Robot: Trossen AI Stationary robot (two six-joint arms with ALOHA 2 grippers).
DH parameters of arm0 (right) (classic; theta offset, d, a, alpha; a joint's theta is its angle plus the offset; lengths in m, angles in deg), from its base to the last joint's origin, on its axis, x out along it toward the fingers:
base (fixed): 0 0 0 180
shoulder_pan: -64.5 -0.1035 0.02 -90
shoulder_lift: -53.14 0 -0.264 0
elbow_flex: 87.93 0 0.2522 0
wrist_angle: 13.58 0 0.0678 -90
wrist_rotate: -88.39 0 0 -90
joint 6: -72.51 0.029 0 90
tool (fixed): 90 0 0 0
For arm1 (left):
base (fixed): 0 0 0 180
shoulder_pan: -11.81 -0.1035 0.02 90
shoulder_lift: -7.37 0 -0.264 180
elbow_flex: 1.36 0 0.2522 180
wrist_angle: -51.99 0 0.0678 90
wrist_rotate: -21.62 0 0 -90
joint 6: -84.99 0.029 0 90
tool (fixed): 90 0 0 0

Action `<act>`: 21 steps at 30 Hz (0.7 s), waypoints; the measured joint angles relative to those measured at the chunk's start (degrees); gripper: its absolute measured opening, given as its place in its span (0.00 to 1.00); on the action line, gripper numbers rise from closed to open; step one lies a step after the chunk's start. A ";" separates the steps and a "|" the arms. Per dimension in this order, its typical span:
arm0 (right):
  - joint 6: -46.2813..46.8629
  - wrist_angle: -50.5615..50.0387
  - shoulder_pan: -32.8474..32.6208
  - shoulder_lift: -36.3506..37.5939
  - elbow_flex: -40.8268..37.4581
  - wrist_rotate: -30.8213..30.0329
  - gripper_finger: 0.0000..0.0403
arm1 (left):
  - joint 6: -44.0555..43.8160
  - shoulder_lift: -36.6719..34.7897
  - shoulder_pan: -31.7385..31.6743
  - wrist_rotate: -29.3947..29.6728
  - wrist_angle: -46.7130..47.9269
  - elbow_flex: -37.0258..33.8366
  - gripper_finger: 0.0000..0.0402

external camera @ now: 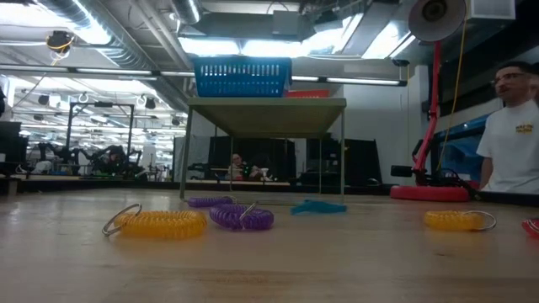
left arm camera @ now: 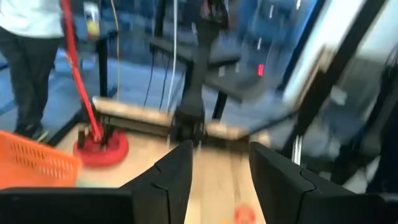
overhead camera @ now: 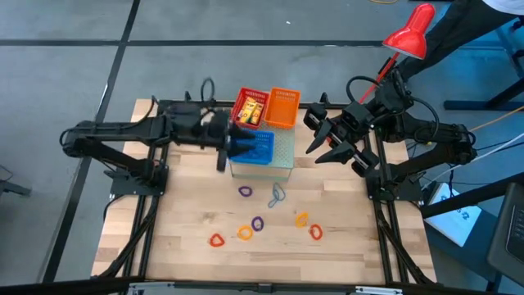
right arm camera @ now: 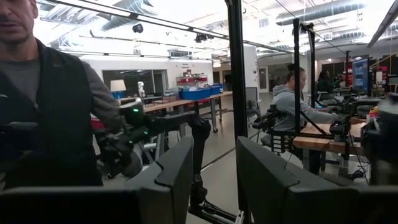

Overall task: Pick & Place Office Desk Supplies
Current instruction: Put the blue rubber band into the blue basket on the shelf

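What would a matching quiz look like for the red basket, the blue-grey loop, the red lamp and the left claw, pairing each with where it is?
Things:
1. red basket
2. blue-grey loop
3. red lamp
4. left claw

Places:
A. flat on the wooden table
B. at the blue basket
C. right beside the orange basket
D. near the table's far right corner

Pairs: 1-C, 2-A, 3-D, 4-B.
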 joint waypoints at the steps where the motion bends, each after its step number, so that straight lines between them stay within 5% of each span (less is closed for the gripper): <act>1: 0.06 0.00 0.00 0.00 0.00 0.00 0.32 | 1.32 1.05 2.33 2.31 3.92 1.88 0.38; 7: 1.13 -0.17 0.00 0.02 0.00 0.00 0.32 | 2.96 9.76 12.32 15.56 16.88 10.06 0.38; 21: 4.66 -0.49 -0.20 0.04 0.00 3.28 0.32 | -16.37 28.73 16.73 26.09 9.33 8.83 0.40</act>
